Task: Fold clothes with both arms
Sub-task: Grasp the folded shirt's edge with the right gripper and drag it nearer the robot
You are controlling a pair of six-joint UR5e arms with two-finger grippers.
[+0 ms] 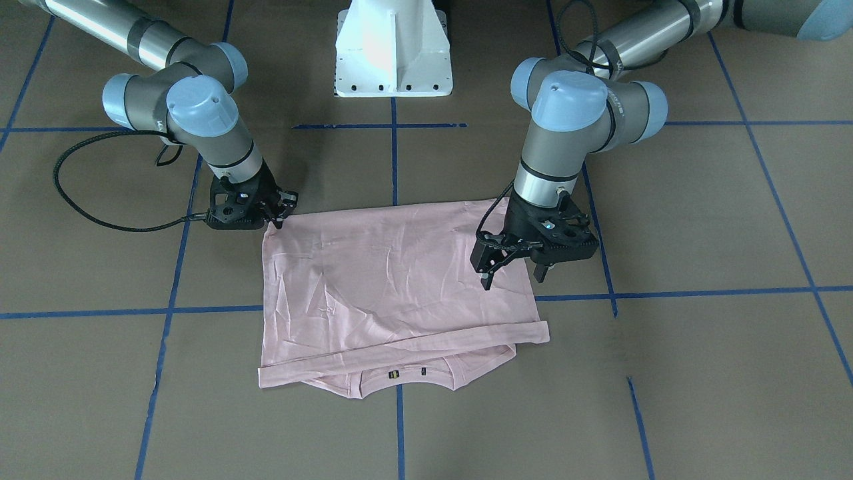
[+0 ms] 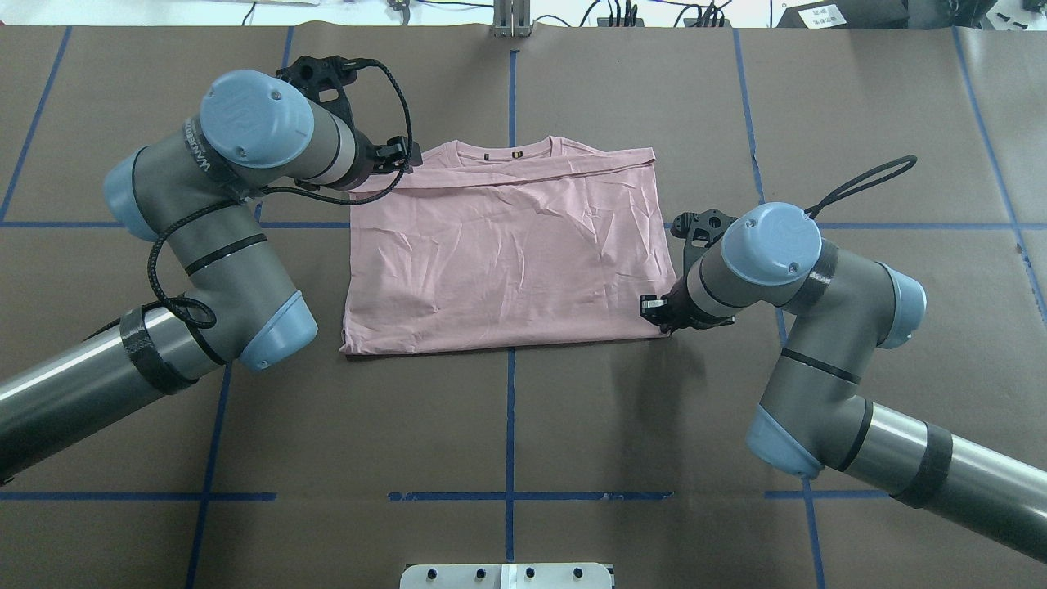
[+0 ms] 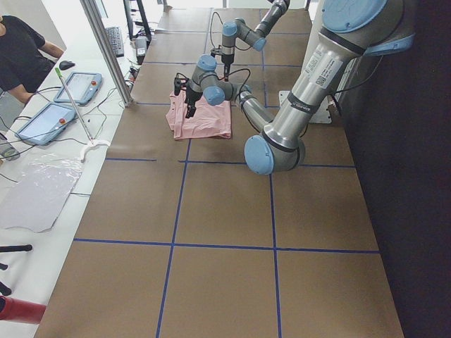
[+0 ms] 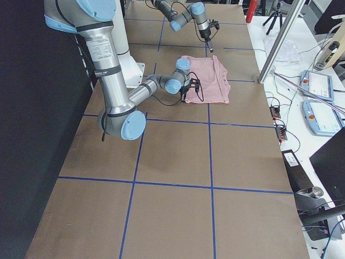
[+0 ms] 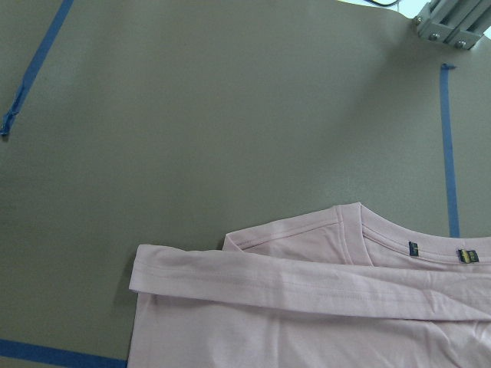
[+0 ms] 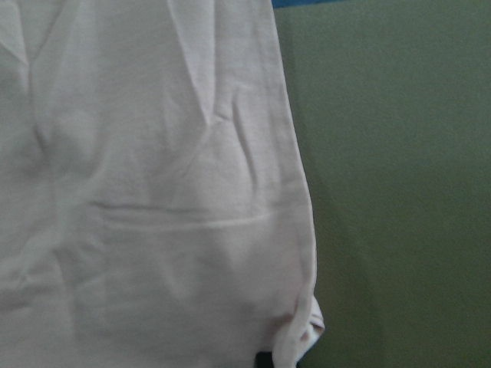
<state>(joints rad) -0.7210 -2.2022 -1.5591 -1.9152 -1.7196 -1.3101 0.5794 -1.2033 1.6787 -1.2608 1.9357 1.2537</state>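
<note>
In the front view, the T-shirt (image 1: 400, 280) is laid folded on the table (image 1: 700, 373). The left gripper (image 1: 513, 272) is held spread above its side, likely readied for a pinch. Overhead, the right gripper (image 2: 656, 308) is set at the near corner; its grip cannot be told.

This is a robotics lab. A broad table covered in brown paper (image 3: 225, 211) is marked into squares with blue tape lines (image 2: 510, 425). A grey-silver jointed left arm (image 2: 221, 237) and its matching right arm (image 2: 810, 343) flank a white metal pedestal (image 1: 393, 50). Alongside runs a white bench (image 3: 35, 271) carrying a grey touch-screen control pendant with a red button (image 3: 76, 86), a second such pendant (image 3: 44, 123) and a white keyboard (image 3: 113, 41). An aluminium frame post (image 3: 106, 49) stands at the bench, and a person in a black top (image 3: 21, 49) sits there.
</note>
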